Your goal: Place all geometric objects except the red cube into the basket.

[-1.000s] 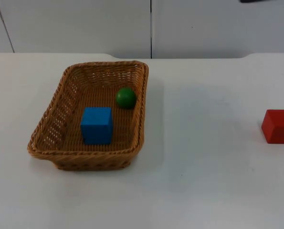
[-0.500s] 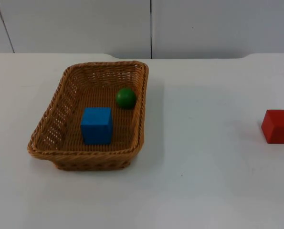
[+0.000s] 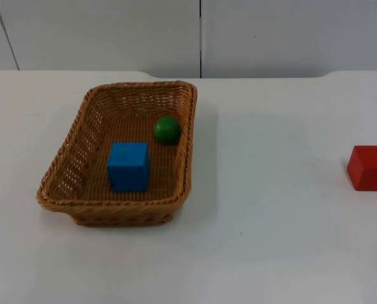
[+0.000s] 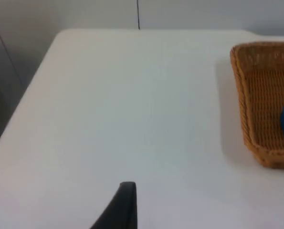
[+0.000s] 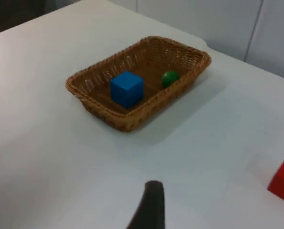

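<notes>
basket (image 3: 74, 136): woven wicker, sits on the table (image 3: 277, 240) left of centre; it looks light and fairly stiff, with a thick braided rim that would give the best hold if it had to be shifted.
blue cube (image 3: 128, 166): lies on the basket floor towards the near wall; probably a light, hard block with flat faces, so a grip across two opposite faces should hold without slipping.
green ball (image 3: 167, 129): inside the basket beside its right wall, just behind the blue cube and apart from it; smooth and round, likely to roll, so it wants a hold square across its middle.
red cube (image 3: 369, 167): on the bare table far to the right, well apart from the basket; it is the piece to be left out.
task: judged complete, since both pieces meant for the basket are in it and only the red cube stands outside.
left gripper (image 4: 118, 210): waits over bare table beside the basket's outer wall; one fingertip shows, so I cannot tell whether the claw is released or clenched.
right gripper (image 5: 149, 207): waits above the table between basket and red cube, facing the basket; one fingertip shows, state likewise cannot be told.
</notes>
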Motion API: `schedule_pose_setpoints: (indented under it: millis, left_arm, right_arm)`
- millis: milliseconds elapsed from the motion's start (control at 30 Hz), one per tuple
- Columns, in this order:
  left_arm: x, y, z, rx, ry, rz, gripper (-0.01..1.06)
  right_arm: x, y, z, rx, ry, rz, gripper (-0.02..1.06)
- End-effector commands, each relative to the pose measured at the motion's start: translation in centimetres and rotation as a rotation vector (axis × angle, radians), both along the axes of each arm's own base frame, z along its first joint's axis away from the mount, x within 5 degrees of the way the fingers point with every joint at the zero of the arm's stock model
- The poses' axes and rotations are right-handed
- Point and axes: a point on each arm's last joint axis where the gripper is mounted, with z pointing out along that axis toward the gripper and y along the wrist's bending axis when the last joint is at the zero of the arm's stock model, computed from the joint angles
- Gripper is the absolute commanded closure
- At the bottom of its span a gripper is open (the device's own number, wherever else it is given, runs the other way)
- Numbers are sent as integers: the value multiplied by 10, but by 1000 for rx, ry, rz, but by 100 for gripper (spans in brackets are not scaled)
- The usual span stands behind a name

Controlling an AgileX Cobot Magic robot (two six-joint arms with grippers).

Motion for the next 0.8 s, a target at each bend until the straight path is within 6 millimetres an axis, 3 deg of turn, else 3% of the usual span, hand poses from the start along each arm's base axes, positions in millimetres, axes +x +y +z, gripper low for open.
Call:
schedule_pose_setpoints:
  millis: [0,333,767]
  left_arm:
    - [0,1,-4,1,19,-1,0]
    - [0,0,-4,4,19,-7,0]
    - [0,-3,-4,26,20,-60,0]
  right_arm:
    - [-6,-8,-5,-5,5,-35,32]
    - [-33,-30,-23,-52,49,-48,32]
    - [-28,-25,-32,-36,58,-40,32]
